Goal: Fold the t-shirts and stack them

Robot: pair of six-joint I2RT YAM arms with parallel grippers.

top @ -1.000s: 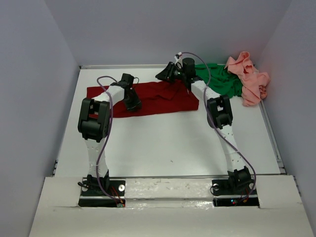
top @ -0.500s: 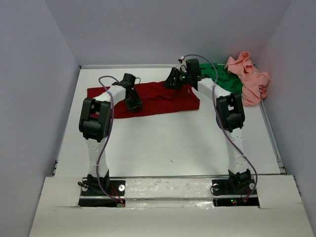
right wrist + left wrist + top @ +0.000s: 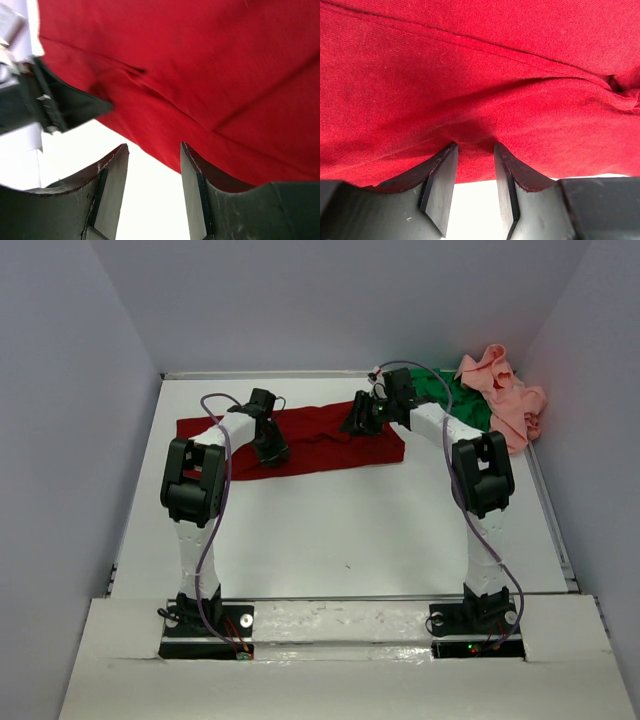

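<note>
Since the earlier picture, the right arm [image 3: 483, 472] had been swung a little to the right, and the right jaws had been brought over the right end of the dark red t-shirt [image 3: 325, 445]. The left arm [image 3: 195, 478] had been kept where it was.

The dark red t-shirt was spread long and mostly flat across the far part of the tabletop [image 3: 330, 530], from left to right. The left jaws were open over an edge of it, left of the middle, and small creases were seen near their tips. The right jaws were held apart. Only white tabletop was seen between them, and the red edge lay just past their tips. No cloth was held by them.

The bright green t-shirt [image 3: 458, 408] was bunched at the far right, behind the right arm and just beside the red one's right end. The salmon pink t-shirt [image 3: 508, 400] was piled in the far right corner, touching the green one.
</note>
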